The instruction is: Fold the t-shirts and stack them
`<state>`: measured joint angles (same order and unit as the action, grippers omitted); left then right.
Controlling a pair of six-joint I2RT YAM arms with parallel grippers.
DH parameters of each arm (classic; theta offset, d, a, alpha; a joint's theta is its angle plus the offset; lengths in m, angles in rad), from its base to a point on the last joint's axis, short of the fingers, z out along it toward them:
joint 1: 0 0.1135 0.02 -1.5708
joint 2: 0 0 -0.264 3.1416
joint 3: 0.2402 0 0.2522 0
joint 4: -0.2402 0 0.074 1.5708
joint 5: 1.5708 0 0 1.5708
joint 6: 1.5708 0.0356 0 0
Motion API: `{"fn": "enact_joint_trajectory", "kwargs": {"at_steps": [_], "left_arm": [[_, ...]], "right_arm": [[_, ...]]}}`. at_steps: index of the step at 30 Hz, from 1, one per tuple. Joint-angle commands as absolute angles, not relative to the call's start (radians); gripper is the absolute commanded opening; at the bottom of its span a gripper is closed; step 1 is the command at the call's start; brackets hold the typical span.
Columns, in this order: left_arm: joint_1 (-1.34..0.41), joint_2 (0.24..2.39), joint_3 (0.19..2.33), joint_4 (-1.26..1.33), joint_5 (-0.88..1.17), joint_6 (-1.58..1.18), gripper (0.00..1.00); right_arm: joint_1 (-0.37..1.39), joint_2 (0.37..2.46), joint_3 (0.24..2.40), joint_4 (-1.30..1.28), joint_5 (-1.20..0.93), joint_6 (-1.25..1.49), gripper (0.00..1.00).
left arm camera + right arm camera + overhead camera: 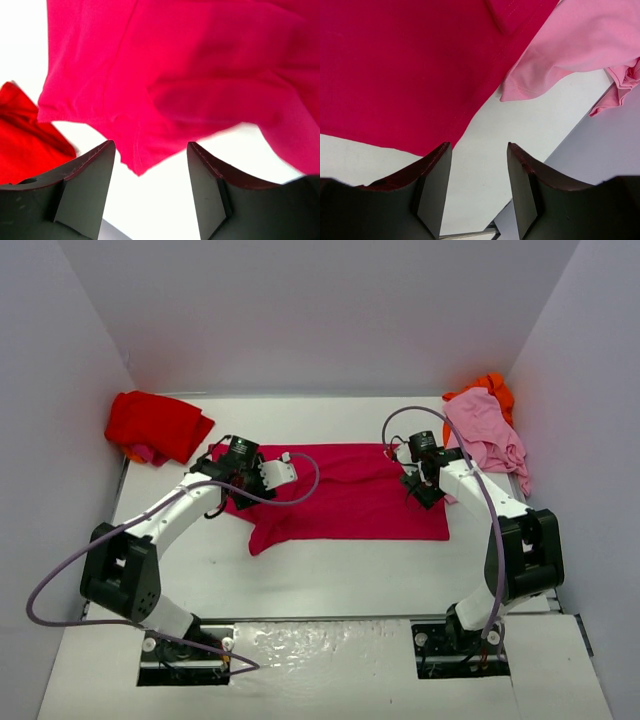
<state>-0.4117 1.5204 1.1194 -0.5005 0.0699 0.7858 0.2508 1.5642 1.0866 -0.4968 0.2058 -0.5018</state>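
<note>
crimson t-shirt (350, 495) lies spread on the table (330, 570) between my arms, left gripper (150, 143) over its left end and right gripper (478, 145) at its right edge, both with jaws apart and empty, placed, i judge, to pinch opposite ends for a fold.

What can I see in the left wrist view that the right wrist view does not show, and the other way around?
Only the left wrist view shows the bright red t-shirt, at its left edge, and the left gripper, jaws open. Only the right wrist view shows the pale pink t-shirt, at its upper right, and the right gripper, jaws also open with nothing between them. Both show the crimson t-shirt and the white table.
</note>
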Motion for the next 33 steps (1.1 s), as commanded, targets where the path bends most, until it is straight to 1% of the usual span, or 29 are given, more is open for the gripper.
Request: {"fn": "enact_joint_trajectory", "kwargs": {"at_steps": [1, 6, 10, 15, 17, 20, 30, 33], "left_arm": [[-0.423, 1.390, 1.080, -0.628, 0.100, 0.852, 0.54], [-0.423, 1.333, 1.047, -0.781, 0.131, 0.882, 0.53], [-0.436, 1.365, 1.064, -0.881, 0.222, 0.857, 0.52], [-0.437, 1.458, 1.075, -0.919, 0.323, 0.825, 0.54], [-0.437, 1.494, 1.088, -0.919, 0.371, 0.808, 0.55], [-0.438, 1.548, 1.086, -0.894, 0.393, 0.793, 0.55], [-0.446, 1.596, 1.050, -0.807, 0.382, 0.770, 0.55], [-0.460, 1.589, 1.053, -0.778, 0.393, 0.758, 0.52]], "right_arm": [[0.259, 1.545, 1.093, -0.482, 0.220, -0.508, 0.46], [0.263, 1.573, 1.107, -0.480, 0.204, -0.499, 0.46], [0.271, 1.580, 1.113, -0.479, 0.202, -0.492, 0.46], [0.278, 1.575, 1.113, -0.482, 0.211, -0.485, 0.46], [0.281, 1.568, 1.108, -0.482, 0.213, -0.485, 0.46], [0.281, 1.556, 1.098, -0.482, 0.219, -0.485, 0.46], [0.281, 1.559, 1.091, -0.479, 0.222, -0.489, 0.47], [0.281, 1.565, 1.091, -0.479, 0.221, -0.489, 0.47]]}}
